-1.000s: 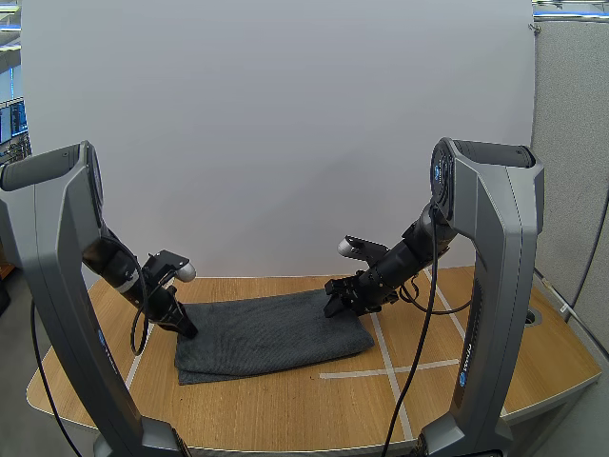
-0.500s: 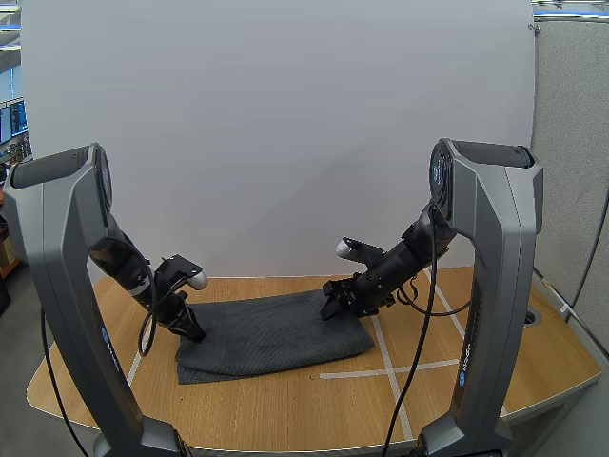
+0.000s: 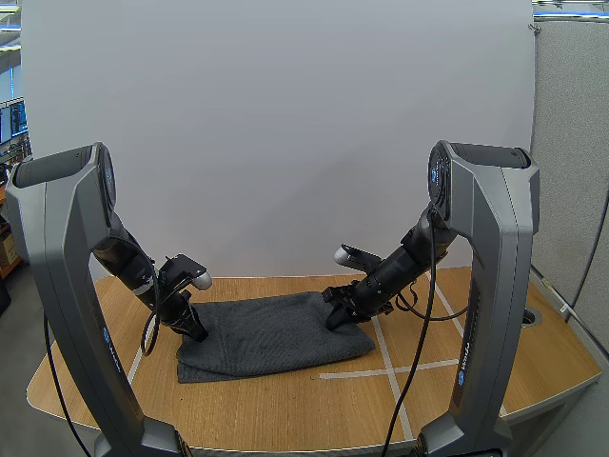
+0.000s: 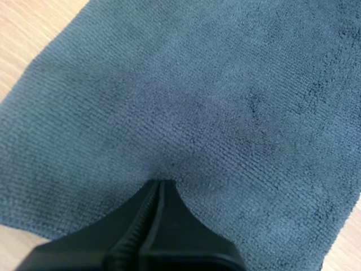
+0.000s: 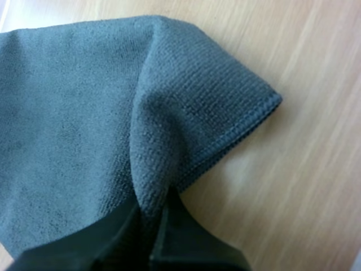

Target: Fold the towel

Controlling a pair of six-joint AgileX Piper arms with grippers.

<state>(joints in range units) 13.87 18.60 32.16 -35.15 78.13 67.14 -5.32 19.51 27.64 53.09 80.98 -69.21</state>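
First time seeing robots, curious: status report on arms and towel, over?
Left gripper shut, resting on the towel at its left end. Right gripper pinching a raised fold by its right corner. Rest lies flat on table. Nothing in the way.

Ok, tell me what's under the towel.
The table shows all around the towel, which lies on it. Anything beneath the cloth itself is covered and cannot be seen.

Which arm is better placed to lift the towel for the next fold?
Probably right. The right gripper pinches a raised ridge of the towel by its corner; the left gripper rests shut against flat cloth, gripping nothing visible.
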